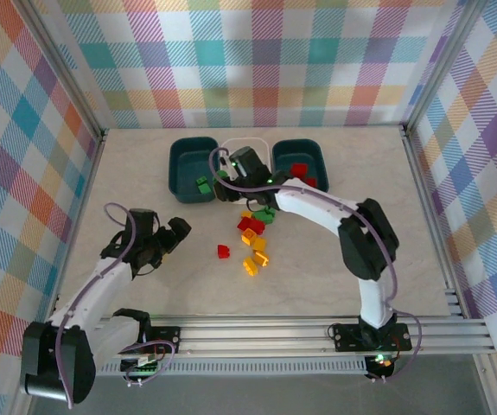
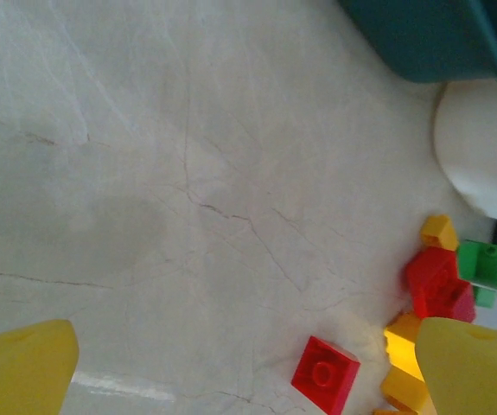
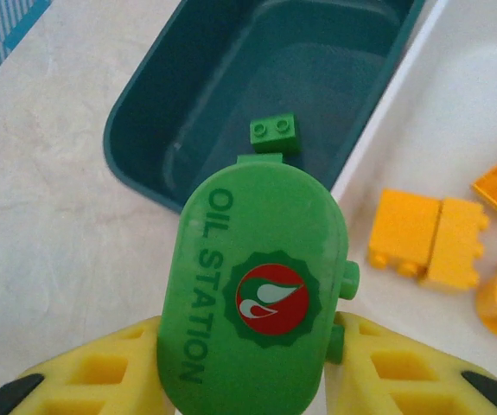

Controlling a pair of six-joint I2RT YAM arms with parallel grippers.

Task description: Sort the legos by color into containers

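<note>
Nearest you, the left gripper [image 1: 172, 235] hangs over bare table [image 1: 144, 173] with its jaws spread wide and nothing in them. It sits off to the side of the pile, I judge to leave the other arm room. Just beyond it the loose legos [image 1: 255, 235], red, orange and green, lie bunched mid-table, with one red brick [image 1: 223, 252] a little apart on their near-left. Farther on, the right gripper [image 1: 226, 183] is closed narrowly on a green oval sign [image 3: 257, 303] printed OIL STATION. Its yellow fingers [image 3: 101, 372] pinch the sign's near half across the short width, printed face turned up to the wrist camera. The sign's long axis runs from the fingers outward, leaning slightly. Its free end reaches over the near rim of the left bin [image 3: 144, 130] and points at the green brick [image 3: 274, 134] on that bin's floor. You can take it that it is held there because green belongs there: orange bricks [image 3: 425, 238] lie in the white bin [image 3: 455, 104] next door, and red ones [image 1: 298, 169] in the right bin [image 1: 317, 151]. Since the sign straddles the rim, you would do well to carry it farther in before letting go.
</note>
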